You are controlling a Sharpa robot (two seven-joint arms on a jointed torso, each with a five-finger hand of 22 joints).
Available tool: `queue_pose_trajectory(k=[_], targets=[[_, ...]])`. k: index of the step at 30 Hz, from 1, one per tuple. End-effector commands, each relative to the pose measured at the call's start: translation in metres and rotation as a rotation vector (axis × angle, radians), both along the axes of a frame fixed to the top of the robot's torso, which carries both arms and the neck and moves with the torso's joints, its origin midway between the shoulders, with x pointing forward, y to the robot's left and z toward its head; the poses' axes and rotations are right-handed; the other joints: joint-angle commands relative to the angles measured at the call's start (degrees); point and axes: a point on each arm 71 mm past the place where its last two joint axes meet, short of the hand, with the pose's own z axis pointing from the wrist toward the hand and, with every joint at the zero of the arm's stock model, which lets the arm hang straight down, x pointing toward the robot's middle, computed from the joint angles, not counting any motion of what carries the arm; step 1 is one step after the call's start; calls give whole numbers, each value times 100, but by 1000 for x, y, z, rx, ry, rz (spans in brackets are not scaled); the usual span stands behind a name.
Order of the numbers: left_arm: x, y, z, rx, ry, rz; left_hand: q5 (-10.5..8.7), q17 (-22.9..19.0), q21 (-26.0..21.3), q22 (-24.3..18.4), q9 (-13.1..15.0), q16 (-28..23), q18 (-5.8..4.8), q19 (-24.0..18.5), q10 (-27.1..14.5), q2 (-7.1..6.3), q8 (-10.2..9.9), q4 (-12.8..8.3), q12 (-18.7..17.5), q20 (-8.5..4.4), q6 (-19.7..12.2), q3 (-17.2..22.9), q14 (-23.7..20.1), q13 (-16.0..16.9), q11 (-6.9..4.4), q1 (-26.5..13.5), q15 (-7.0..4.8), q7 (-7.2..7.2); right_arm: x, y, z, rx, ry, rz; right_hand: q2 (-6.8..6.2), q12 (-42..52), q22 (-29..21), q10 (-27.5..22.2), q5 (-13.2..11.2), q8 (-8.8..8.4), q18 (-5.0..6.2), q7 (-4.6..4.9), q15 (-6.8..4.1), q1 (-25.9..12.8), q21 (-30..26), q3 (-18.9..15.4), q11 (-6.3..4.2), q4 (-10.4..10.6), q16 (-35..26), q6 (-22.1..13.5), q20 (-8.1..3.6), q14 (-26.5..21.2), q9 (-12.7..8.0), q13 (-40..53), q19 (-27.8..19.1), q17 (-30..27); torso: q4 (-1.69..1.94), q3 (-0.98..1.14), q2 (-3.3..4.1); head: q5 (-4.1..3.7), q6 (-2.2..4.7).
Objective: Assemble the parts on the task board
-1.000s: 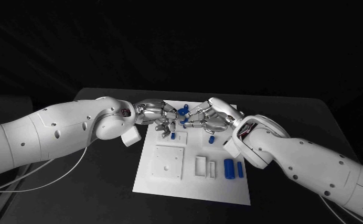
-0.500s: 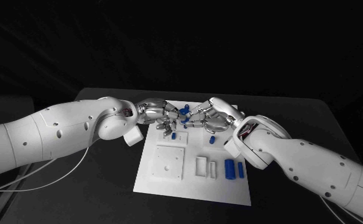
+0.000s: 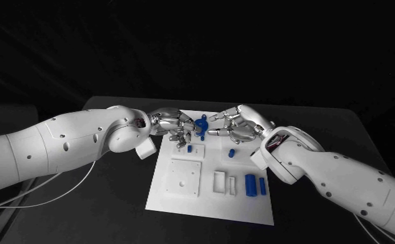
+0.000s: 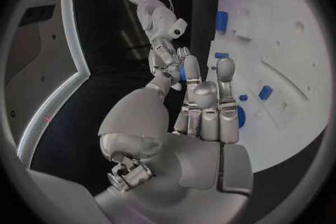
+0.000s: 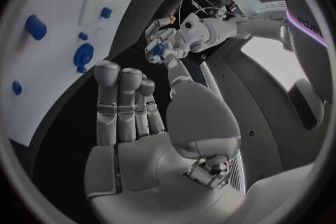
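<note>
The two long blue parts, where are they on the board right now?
In the head view the two long blue parts lie side by side near the task board's right edge, by the white slots, nearer the robot than both hands.

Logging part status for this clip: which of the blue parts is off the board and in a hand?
The blue part that the left hand holds at its fingertips, above the task board. The other blue pieces, such as the two cylinders, lie on the board.

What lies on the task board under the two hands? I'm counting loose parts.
Below the left hand and right hand, the task board shows small blue parts. The left hand holds a blue part; anything beneath the fingers is hidden.
</note>
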Motion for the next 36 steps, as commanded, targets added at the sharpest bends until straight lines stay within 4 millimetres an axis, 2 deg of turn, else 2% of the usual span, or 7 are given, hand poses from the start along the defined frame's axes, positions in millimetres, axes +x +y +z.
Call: queue_pose_trajectory(k=[1, 7, 14, 17, 24, 28, 36], targets=[[4, 6, -1, 154, 0, 10, 80, 41, 37, 116, 17, 30, 52, 31, 59, -65, -8, -514, 18, -24, 276, 513, 54, 10, 7, -22, 1, -230, 7, -15, 6, 70, -23, -75, -7, -2, 160, -45, 3, -24, 66, -5, 0, 73, -32, -124, 3, 65, 14, -34, 26, -58, -9, -46, 270, -13, -2, 0, 1, 11, 11], [12, 16, 6, 376, -3, 46, 369, 214, 112, 112, 114, 66, 41, 55, 241, -165, -110, -630, 7, -70, 450, 569, 176, 14, -48, -68, -47, -269, 25, -44, 18, 109, -49, -168, 60, 24, 174, -39, 40, -22, 62, -23, -7, 139, -18, -158, -11, 63, 31, 50, 21, -53, -4, -86, 274, -24, -6, 7, -7, 22, 21], [22, 25, 24, 638, -63, 120, 517, 359, 163, 107, 282, 11, 17, 102, 410, -182, -431, -789, -44, -117, 682, 601, 318, 49, -94, -195, -88, -300, 49, -75, 44, 149, -122, -285, 144, 45, 198, -35, 128, -25, 56, -37, -13, 154, 17, -182, -25, -77, 50, 124, 14, -48, -6, -131, 275, -29, 20, 25, -12, 73, -6], [24, 25, 29, 720, -104, 128, 556, 435, 182, 104, 367, -15, 17, 129, 477, -182, -571, -845, -80, -125, 766, 590, 379, 70, -106, -226, -94, -310, 56, -83, 57, 158, -149, -314, 150, 44, 199, -36, 122, -24, 57, -38, -15, 156, 20, -176, -26, -82, 56, 130, 13, -44, -4, -136, 277, -26, 15, 36, -16, 99, -45], [27, 14, 29, 861, -184, 129, 708, 525, 208, 106, 466, -35, 27, 147, 529, -208, -687, -891, -129, -130, 853, 602, 426, 88, -114, -262, -102, -323, 65, -91, 79, 167, -193, -352, 155, 55, 201, -25, 94, -25, 58, -42, -16, 153, 32, -154, -29, -94, 66, 148, 13, -34, -5, -139, 281, -20, 15, 20, -18, 104, -80], [27, 8, 22, 911, -213, 143, 772, 565, 225, 106, 509, -47, 32, 171, 565, -225, -723, -912, -153, -138, 884, 619, 463, 91, -123, -288, -111, -330, 67, -88, 85, 186, -196, -355, 163, 60, 203, -19, 94, -24, 57, -45, -18, 156, 45, -137, -33, -103, 74, 161, 11, -27, -4, -142, 282, -16, 25, 26, -11, 109, -90], [24, 0, 7, 955, -268, 162, 845, 619, 231, 103, 573, -85, 33, 186, 620, -251, -789, -934, -196, -144, 944, 639, 501, 105, -133, -319, -118, -341, 67, -81, 89, 204, -196, -352, 167, 68, 205, -12, 93, -24, 56, -47, -20, 154, 58, -119, -34, -116, 74, 170, 10, -22, -4, -142, 283, -18, 26, 15, -7, 132, -133]])
